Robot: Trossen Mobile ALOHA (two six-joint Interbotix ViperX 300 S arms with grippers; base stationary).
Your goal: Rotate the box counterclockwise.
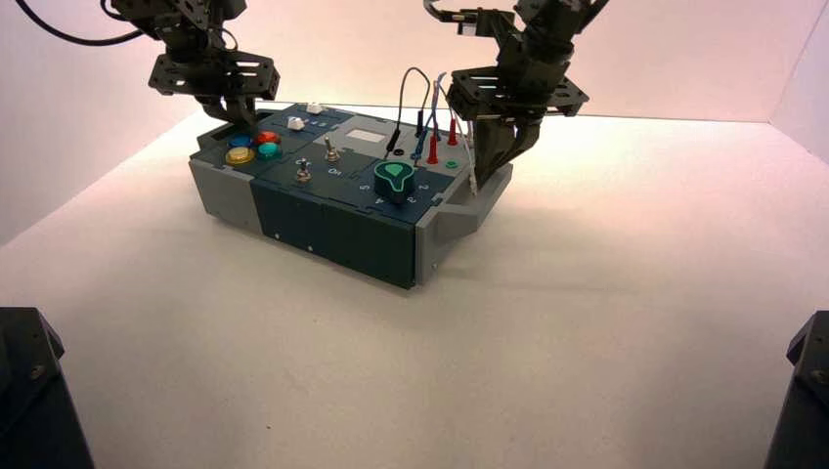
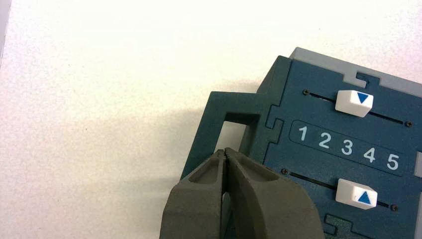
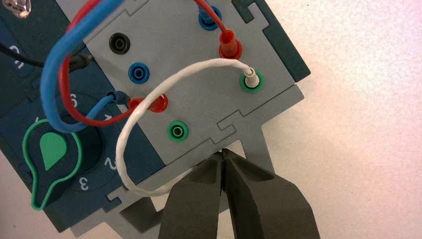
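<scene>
The box (image 1: pixel 332 220) stands skewed on the white table, its dark-blue front face toward me. Its top carries coloured round buttons (image 1: pixel 254 147), toggle switches (image 1: pixel 332 151), a green knob (image 1: pixel 393 179) and looping wires (image 1: pixel 420 98). My left gripper (image 1: pixel 239 112) is at the box's far left end. In the left wrist view it (image 2: pixel 225 149) is shut, its tips at the opening of the dark-blue end handle (image 2: pixel 219 99). My right gripper (image 1: pixel 494 161) is at the right end. It (image 3: pixel 222 152) is shut too, tips at the grey end handle (image 3: pixel 266 149).
Two white sliders (image 2: pixel 353 102) (image 2: pixel 356 195) flank a scale numbered 1 to 5. A white wire (image 3: pixel 124 149) loops close to the right fingers, beside the green knob (image 3: pixel 50 154). Dark arm bases (image 1: pixel 29 391) (image 1: pixel 807 391) sit at the near corners. Walls enclose the table.
</scene>
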